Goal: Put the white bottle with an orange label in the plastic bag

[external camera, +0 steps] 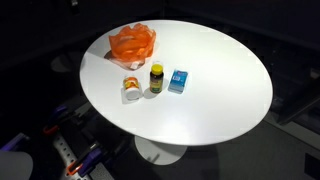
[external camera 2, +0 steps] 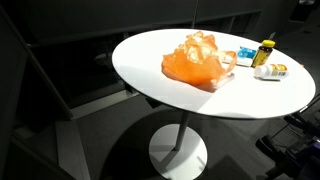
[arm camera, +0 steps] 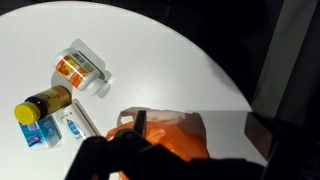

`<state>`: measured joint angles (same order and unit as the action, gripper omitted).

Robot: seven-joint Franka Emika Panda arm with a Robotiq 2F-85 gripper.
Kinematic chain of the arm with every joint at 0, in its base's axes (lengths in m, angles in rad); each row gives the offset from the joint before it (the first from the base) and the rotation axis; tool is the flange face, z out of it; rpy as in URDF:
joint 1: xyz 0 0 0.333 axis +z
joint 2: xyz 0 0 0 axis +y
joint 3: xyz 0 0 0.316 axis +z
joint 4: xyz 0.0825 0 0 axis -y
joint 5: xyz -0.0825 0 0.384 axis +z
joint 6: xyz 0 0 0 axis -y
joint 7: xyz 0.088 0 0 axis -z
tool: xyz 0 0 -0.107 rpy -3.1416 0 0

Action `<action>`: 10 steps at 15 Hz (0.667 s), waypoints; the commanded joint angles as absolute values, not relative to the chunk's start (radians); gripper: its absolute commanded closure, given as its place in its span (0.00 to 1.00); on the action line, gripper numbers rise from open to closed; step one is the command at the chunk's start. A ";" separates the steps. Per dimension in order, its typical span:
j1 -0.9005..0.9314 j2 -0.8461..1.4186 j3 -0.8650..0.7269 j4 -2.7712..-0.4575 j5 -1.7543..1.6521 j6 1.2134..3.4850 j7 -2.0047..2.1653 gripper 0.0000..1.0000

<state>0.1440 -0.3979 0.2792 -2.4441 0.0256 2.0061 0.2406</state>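
The white bottle with an orange label (external camera: 131, 90) lies on its side on the round white table (external camera: 222, 95), near the edge. It also shows in an exterior view (external camera 2: 272, 71) and in the wrist view (arm camera: 80, 68). The orange plastic bag (external camera: 132, 43) sits crumpled on the table beyond the bottle and shows in an exterior view (external camera 2: 198, 58) too. My gripper (arm camera: 200, 130) shows clearly only in the wrist view. It is open and empty, high above the bag (arm camera: 175, 138), apart from the bottle.
A dark bottle with a yellow cap (external camera: 156, 78) stands next to the white bottle, and a blue box (external camera: 178, 81) lies beside it. Both show in the wrist view, the bottle (arm camera: 45, 103) and the box (arm camera: 42, 130). The surroundings are dark.
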 commanded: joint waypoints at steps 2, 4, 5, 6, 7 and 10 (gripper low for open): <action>0.138 -0.393 0.243 -2.428 -0.009 1.998 0.225 0.00; 0.131 -0.398 0.220 -2.441 -0.029 2.011 0.201 0.00; 0.124 -0.398 0.209 -2.448 -0.040 2.017 0.196 0.00; 0.118 -0.398 0.197 -2.455 -0.048 2.026 0.186 0.00; 0.114 -0.398 0.182 -2.465 -0.051 2.041 0.167 0.00; 0.103 -0.387 0.132 -2.498 -0.038 2.111 0.089 0.00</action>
